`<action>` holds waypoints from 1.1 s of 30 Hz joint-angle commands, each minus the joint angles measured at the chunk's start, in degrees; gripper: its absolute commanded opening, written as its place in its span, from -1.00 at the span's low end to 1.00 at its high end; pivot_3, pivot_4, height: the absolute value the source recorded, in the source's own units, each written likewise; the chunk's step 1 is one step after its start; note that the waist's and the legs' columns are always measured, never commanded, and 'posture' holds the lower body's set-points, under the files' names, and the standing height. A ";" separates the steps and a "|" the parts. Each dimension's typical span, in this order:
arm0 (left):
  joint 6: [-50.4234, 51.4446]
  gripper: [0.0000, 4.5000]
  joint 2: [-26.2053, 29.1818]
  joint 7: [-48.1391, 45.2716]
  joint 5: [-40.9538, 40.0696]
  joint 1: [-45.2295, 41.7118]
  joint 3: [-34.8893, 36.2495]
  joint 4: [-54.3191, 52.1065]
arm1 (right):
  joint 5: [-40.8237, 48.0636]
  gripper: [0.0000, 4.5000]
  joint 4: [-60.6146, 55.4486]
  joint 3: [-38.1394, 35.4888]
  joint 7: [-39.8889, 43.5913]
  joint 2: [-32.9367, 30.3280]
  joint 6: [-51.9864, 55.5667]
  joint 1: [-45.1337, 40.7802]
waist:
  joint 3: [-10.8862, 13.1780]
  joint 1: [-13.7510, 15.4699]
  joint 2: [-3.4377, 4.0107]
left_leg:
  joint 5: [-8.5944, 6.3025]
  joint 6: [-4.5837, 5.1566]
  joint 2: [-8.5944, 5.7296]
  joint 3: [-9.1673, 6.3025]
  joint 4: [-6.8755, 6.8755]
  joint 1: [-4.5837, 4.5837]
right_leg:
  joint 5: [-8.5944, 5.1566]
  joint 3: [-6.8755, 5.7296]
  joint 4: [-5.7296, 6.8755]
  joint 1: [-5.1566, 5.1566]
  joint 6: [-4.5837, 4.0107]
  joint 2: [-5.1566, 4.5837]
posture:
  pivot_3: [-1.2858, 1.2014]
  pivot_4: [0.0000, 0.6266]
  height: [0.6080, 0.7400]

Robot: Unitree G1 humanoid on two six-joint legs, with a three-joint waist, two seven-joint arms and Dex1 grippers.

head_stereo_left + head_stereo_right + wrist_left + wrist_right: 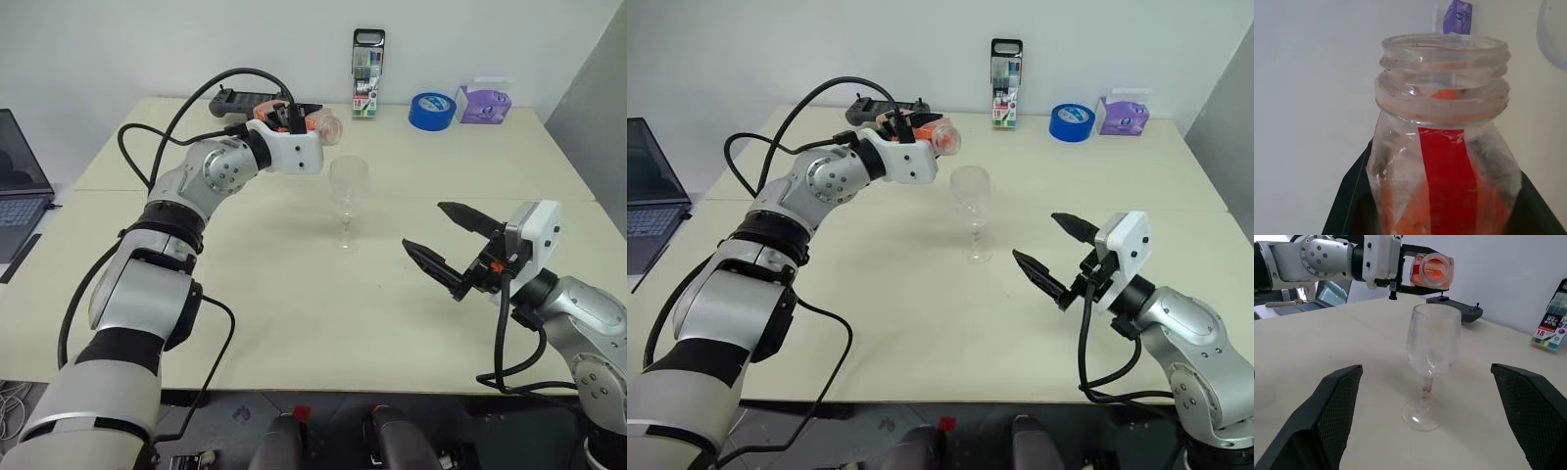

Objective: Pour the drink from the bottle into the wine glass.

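1. While my left gripper (921, 130) is clenched around the bottle (939, 137), I hold it tipped on its side above the table (294, 313), its uncapped mouth facing the wine glass (347, 204).
2. Orange drink (1415, 215) shows inside the bottle behind a red label strip (1444, 161), and the neck is clear near the rim.
3. The bottle's mouth is just left of and slightly above the glass's rim, not touching it.
4. The wine glass stands upright on the table near its middle, between my two arms, and its bowl looks empty.
5. My right gripper (453, 245) hangs released to the right of the glass on the near side, fingers spread wide and holding nothing, apart from the glass.
6. Along the far edge sit a marker case (367, 73), a blue tape roll (432, 110), a purple tissue box (482, 102) and a black controller (884, 110).
7. A laptop (20, 186) sits at the far left.
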 commanded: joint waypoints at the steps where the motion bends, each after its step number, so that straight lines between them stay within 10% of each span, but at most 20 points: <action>1: -1.15 -0.23 0.23 3.22 1.18 -3.63 -0.32 0.13 | -0.87 1.00 -0.75 0.15 -0.88 -0.56 -1.44 -0.52 | 0.00 -0.01 0.00 | 0.00 0.00 0.01 0.00 0.00 0.00 | 0.00 -0.01 0.00 0.00 0.00 0.00 | 0.03 -0.52 1.00; 33: -4.78 -0.23 1.35 19.06 14.78 -9.64 -10.10 4.47 | -2.27 1.00 0.26 1.64 -4.23 -0.36 -1.38 -3.50 | 0.00 0.00 0.00 | 0.00 -0.01 -0.01 0.02 0.02 0.00 | 0.00 0.01 0.05 -0.01 0.00 -0.01 | 0.03 -0.52 1.00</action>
